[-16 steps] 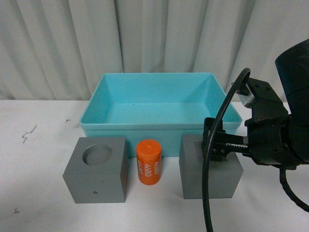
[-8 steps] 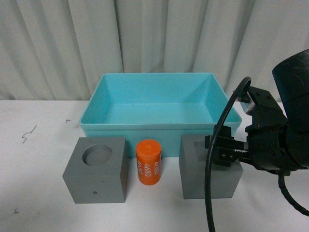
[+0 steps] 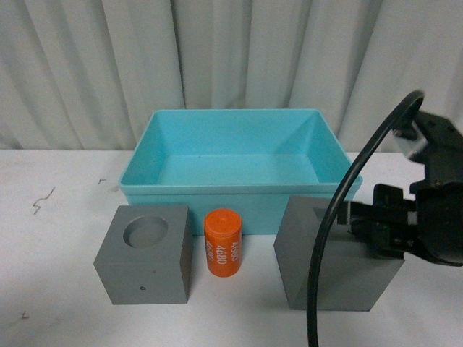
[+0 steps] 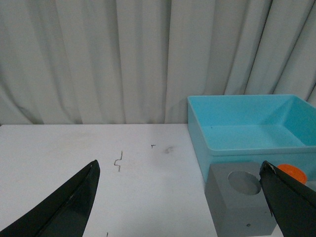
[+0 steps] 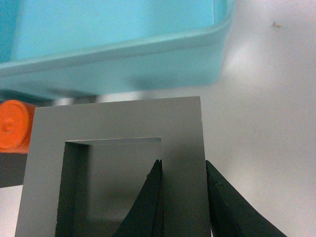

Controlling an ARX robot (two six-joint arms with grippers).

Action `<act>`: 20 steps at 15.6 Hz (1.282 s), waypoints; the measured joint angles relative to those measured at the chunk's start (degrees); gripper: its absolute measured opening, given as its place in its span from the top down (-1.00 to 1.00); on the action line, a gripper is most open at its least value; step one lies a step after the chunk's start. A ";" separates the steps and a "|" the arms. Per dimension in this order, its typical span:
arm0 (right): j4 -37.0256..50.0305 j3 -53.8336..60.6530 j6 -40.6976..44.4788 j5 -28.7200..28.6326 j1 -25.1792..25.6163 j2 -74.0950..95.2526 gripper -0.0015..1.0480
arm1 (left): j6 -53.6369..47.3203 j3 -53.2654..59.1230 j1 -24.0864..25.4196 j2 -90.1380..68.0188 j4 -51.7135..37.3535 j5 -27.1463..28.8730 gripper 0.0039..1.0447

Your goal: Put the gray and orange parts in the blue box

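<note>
My right gripper [image 3: 359, 221] is shut on the gray cube with the square recess [image 3: 329, 256], one finger inside the recess and one outside, pinching its wall. In the right wrist view the gripper [image 5: 182, 167] clamps that cube [image 5: 118, 121] in front of the blue box [image 5: 123, 54]. The cube sits tilted at the front right. The orange cylinder [image 3: 223, 243] stands between it and the gray cube with the round recess [image 3: 145, 254]. The blue box [image 3: 239, 189] lies behind all three. My left gripper [image 4: 178, 167] is open, high above the table.
White table [image 3: 58, 238] with small dark marks at the left. A pale curtain [image 3: 231, 58] hangs behind the box. A black cable [image 3: 325, 246] loops in front of the held cube.
The right gripper has pulled back to the right and risen with the square-recess cube; the cube now looks larger and tilted. The other cube, cylinder and box have not moved.
</note>
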State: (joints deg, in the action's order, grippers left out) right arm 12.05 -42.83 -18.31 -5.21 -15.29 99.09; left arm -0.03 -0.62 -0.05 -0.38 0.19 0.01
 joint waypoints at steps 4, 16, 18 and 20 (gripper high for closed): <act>-3.63 0.76 1.68 -2.21 1.11 -11.45 0.64 | 0.00 0.00 0.00 0.00 0.00 0.00 -0.88; -8.39 -31.65 1.36 -0.81 4.68 9.88 0.64 | 0.00 0.00 0.00 0.00 0.00 0.00 -0.88; -9.94 -36.00 1.20 -0.79 4.02 14.32 0.64 | 0.00 0.00 0.00 0.00 0.00 0.00 -0.88; -10.54 -39.78 0.96 0.44 3.04 18.60 0.64 | 0.00 0.00 0.00 0.00 0.00 0.00 -0.88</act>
State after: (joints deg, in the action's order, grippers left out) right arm 1.52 -82.61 -17.34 -4.78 -12.25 117.69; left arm -0.03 -0.62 -0.05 -0.38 0.19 0.01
